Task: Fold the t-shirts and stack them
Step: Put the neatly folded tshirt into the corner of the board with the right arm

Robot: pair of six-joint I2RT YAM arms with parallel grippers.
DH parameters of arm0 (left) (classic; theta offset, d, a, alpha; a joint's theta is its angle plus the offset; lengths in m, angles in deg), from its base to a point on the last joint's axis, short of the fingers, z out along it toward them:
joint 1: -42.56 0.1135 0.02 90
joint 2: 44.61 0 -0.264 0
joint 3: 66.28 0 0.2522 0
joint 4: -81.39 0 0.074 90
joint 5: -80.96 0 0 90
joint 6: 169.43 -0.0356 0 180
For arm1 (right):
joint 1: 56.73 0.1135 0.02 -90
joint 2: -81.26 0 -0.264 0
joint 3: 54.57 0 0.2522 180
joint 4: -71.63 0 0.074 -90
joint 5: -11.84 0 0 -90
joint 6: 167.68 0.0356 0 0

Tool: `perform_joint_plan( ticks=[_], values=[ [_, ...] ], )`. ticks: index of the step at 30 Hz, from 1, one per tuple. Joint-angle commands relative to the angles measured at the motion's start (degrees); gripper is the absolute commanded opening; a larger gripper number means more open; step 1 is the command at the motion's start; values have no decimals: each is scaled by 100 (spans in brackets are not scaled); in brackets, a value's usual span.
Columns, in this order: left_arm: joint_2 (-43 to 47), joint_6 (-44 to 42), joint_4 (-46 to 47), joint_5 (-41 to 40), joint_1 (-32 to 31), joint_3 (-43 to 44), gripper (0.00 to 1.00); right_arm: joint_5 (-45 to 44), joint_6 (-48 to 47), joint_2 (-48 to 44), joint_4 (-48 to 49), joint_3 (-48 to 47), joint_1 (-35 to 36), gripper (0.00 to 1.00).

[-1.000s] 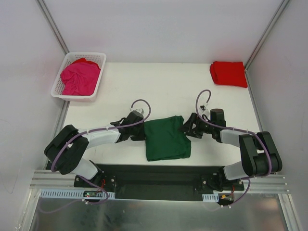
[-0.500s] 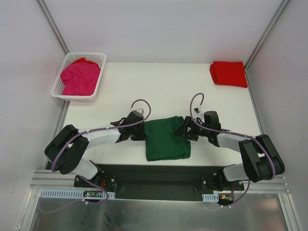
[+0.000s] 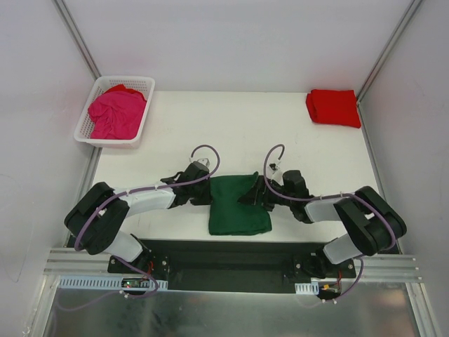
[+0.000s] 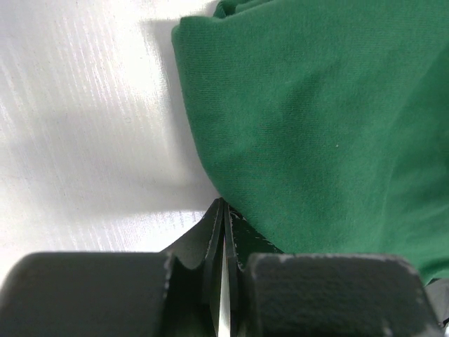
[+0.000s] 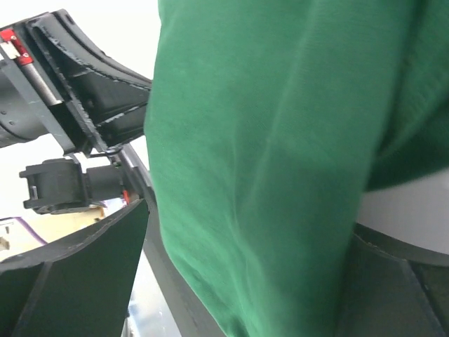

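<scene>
The dark green t-shirt point(image 3: 235, 207) lies folded near the table's front edge, between both arms. My left gripper point(image 3: 204, 191) is shut, and its tips point(image 4: 223, 205) rest against the shirt's left edge point(image 4: 316, 126) with no cloth between them. My right gripper point(image 3: 257, 194) is open wide at the shirt's right side, and green cloth point(image 5: 266, 175) fills the space between its fingers point(image 5: 84, 274). The red t-shirt point(image 3: 333, 107) lies folded at the back right corner. The pink t-shirt point(image 3: 116, 112) is crumpled in the basket.
A white lattice basket point(image 3: 144, 105) stands at the back left corner. White walls with metal corner posts close in the table. The arm bases sit on a black strip point(image 3: 224, 256) along the near edge.
My right gripper has slid left into the green shirt's right side, and that edge has bunched and shifted left. The left arm has stayed where it was.
</scene>
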Motion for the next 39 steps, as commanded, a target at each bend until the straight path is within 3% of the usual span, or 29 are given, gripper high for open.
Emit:
perform_joint_plan(
  ticks=[1, 8, 11, 14, 15, 17, 18, 20, 21, 26, 28, 30, 31, 32, 35, 39],
  values=[
    [73, -97, -198, -118, -47, -133, 0, -782, 490, 692, -469, 437, 535, 92],
    [126, -97, -216, -145, -47, -160, 0, -1081, 1052, 1351, 261, 244, 1264, 91],
    [143, -97, -225, -162, -47, -168, 0, -1134, 1307, 1720, 647, 191, 1484, 86],
    [170, -97, -234, -162, -47, -186, 0, -1152, 1501, 2054, 1086, 130, 1651, 68],
    [178, -97, -233, -162, -47, -186, 0, -1152, 1545, 2107, 1157, 121, 1678, 54],
    [178, -106, -251, -171, -47, -195, 0, -1161, 1598, 2256, 1289, 103, 1748, 42],
    [178, -106, -242, -180, -47, -195, 0, -1152, 1624, 2283, 1325, 86, 1766, 30],
    [170, -106, -251, -171, -47, -195, 0, -1169, 1616, 2318, 1334, 59, 1792, 15],
    [170, -106, -251, -180, -47, -195, 0, -1170, 1616, 2327, 1334, 59, 1810, 1],
    [309, -176, -330, -224, -38, -195, 0, -1091, 1458, 2170, 1212, -20, 1836, 1],
    [441, -246, -505, -495, -38, -116, 9, -1134, 1248, 1977, 992, -64, 1854, 1],
    [731, -377, -961, -689, 14, 85, 18, -1292, 1063, 1513, 387, -108, 1906, 1],
    [863, -431, -1128, -951, 49, 165, 33, -1458, 958, 1327, 106, -151, 1924, 1],
    [1134, -492, -1504, -1101, 102, 253, 39, -1564, 678, 1142, -549, -282, 1950, 1],
    [1635, -703, -2243, -1655, 295, 622, 49, -2073, 46, 247, -2077, -712, 2047, 1],
    [2076, -897, -2868, -2008, 506, 957, 52, -2724, -641, -590, -3542, -1362, 2056, 1]
  ],
)
